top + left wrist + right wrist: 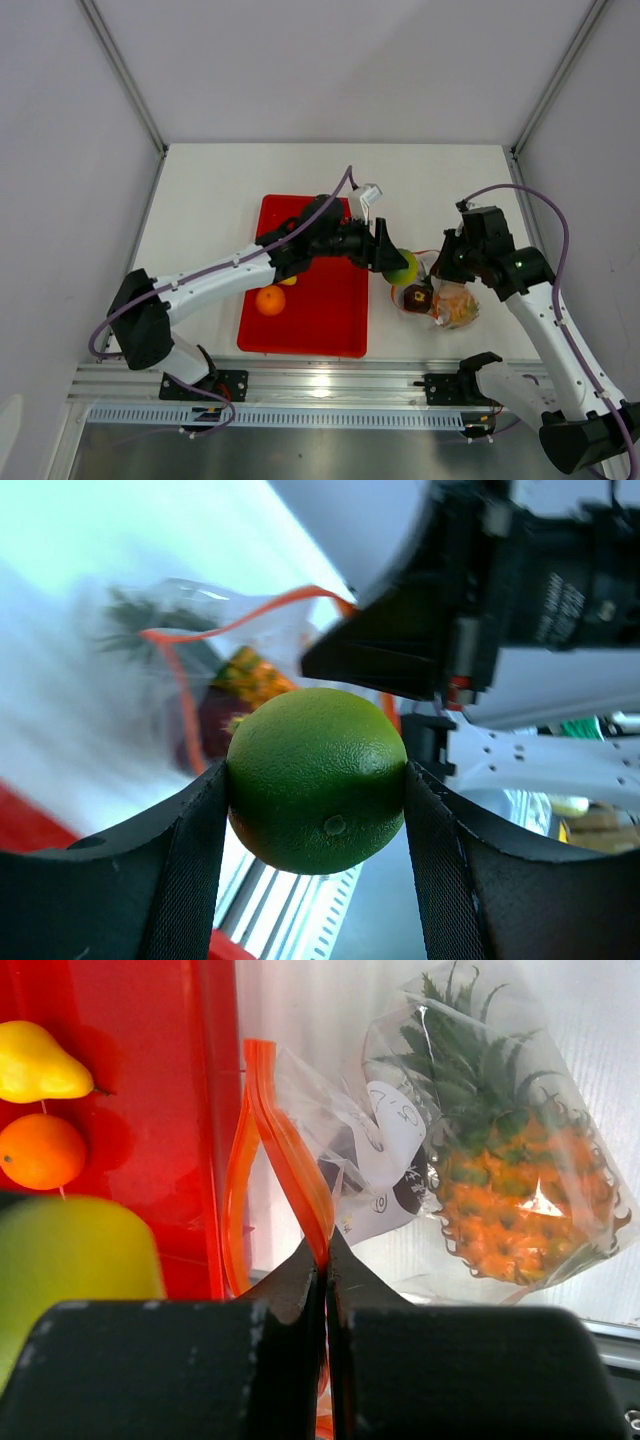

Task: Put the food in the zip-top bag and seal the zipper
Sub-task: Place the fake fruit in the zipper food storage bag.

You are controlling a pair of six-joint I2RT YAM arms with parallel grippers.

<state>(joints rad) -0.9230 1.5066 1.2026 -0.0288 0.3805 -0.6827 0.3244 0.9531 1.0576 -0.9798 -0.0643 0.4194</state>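
- Arm on left reaches right; left gripper (315, 780) grasps one green fruit (300, 745).
- Right gripper (326, 1248) clenched on bag's (395, 1135) zipper (283, 1145).
- One pear (40, 1065), one orange (40, 1150) on tray (160, 1080); one pineapple (500, 1200) bagged.

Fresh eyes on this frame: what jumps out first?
First, the green fruit clamped in the left tool, held close by the mouth of the clear bag, just right of the red tray. Next, the right tool pinching the bag's orange zipper strip, with the pineapple already inside. An orange and a pear lie on the tray.
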